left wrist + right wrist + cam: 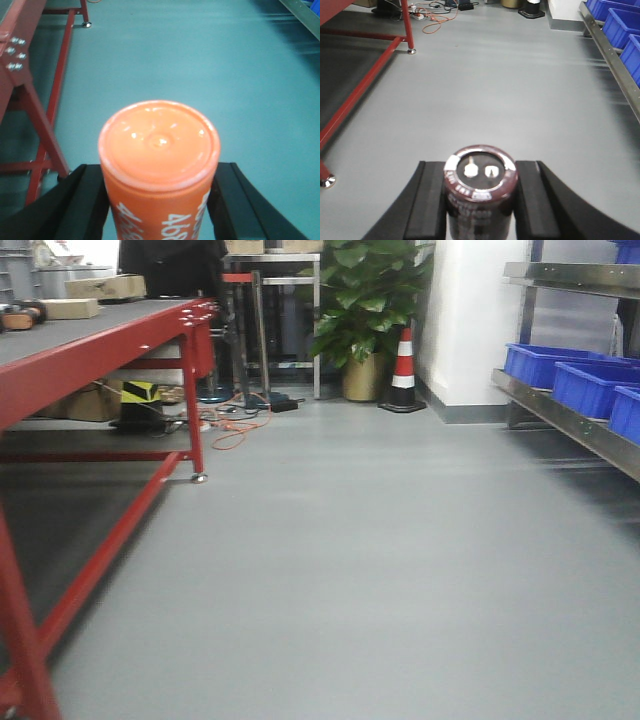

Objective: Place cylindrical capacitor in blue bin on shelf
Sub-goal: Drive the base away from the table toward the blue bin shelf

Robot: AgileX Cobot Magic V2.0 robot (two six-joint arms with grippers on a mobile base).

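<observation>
At three o'clock the shelf (570,425) ran off frame; the capacitor (480,192) and the orange cylinder (159,165) were cropped at six.

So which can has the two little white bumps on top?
The dark brown capacitor in the right hand; two pale terminals stick up from its top. The orange cylinder in the left hand has a smooth cap.

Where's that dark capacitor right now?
In the right wrist view, the capacitor stands gripped in the right hand above the floor; blue bins on the shelf lie right of it.
</observation>
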